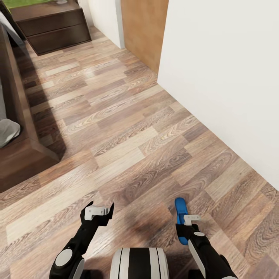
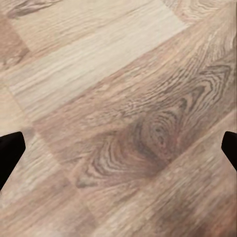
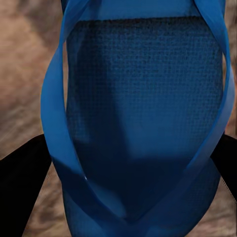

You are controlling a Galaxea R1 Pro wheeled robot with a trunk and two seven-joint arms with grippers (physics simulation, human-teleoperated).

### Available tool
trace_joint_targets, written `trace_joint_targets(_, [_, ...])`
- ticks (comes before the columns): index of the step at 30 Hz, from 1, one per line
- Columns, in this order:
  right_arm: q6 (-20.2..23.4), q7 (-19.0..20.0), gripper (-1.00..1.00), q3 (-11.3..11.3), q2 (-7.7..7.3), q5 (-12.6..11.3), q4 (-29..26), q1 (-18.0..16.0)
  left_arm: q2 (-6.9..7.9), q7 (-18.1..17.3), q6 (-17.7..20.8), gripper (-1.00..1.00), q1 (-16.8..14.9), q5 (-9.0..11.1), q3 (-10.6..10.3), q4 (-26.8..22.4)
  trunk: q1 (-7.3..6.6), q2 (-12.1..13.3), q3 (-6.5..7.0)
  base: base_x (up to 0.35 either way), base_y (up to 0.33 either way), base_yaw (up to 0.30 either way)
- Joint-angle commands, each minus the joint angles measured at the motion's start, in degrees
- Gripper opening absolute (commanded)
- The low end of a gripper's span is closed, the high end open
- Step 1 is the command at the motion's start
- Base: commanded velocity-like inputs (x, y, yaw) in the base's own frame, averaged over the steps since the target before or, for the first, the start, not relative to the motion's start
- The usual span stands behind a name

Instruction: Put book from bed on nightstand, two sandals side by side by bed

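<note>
Floor: brown wood planks, running between the bed and a white wall.

Bed: dark brown wooden base along the head view's left edge, a fold of off-white bedding lying on it.

Drawer cabinet: long, low, dark brown, at the far end of the floor, near the top left corner of the head view.

Left gripper: fingers spread, nothing between them, hanging over bare planks.

Right gripper: fingers on either side of the blue sandal, pinching it; the sandal points away from the robot, above the floor near the wall. In the right wrist view the sandal's textured sole and strap sit between the dark fingertips.
</note>
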Motion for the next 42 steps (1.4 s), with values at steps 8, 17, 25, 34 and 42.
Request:
trace_joint_targets(8, [0.4,-0.2,-1.0,0.1,0.03,0.1,-0.2,0.0,-0.01,0.0,0.3,1.0,0.0,0.1,0.0,0.4,-0.21,0.1,1.75,0.0,0.0,0.0])
trace_joint_targets(17, [0.4,-0.2,-1.0,0.1,0.03,0.1,-0.3,0.0,-0.06,0.0,0.4,1.0,0.0,0.3,0.0,1.2,-0.44,0.2,3.74,0.0,0.0,0.0])
trace_joint_targets(25, [0.4,-0.1,-1.0,0.1,0.02,0.1,-0.5,0.0,-0.18,0.0,0.4,1.0,0.0,0.3,-0.1,1.6,-0.65,0.3,5.51,0.0,0.0,0.0])
trace_joint_targets(34, [0.4,-0.1,-1.0,0.1,0.03,0.1,-0.6,0.0,-0.17,0.0,0.4,1.0,0.0,0.3,-0.1,1.6,-0.86,0.4,7.29,0.0,0.0,0.0])
trace_joint_targets(42, [0.4,-0.1,-1.0,0.1,0.0,0.1,-0.6,0.0,-0.16,0.0,0.3,1.0,0.0,0.3,-0.1,1.6,-0.86,0.4,7.29,0.0,0.0,0.0])
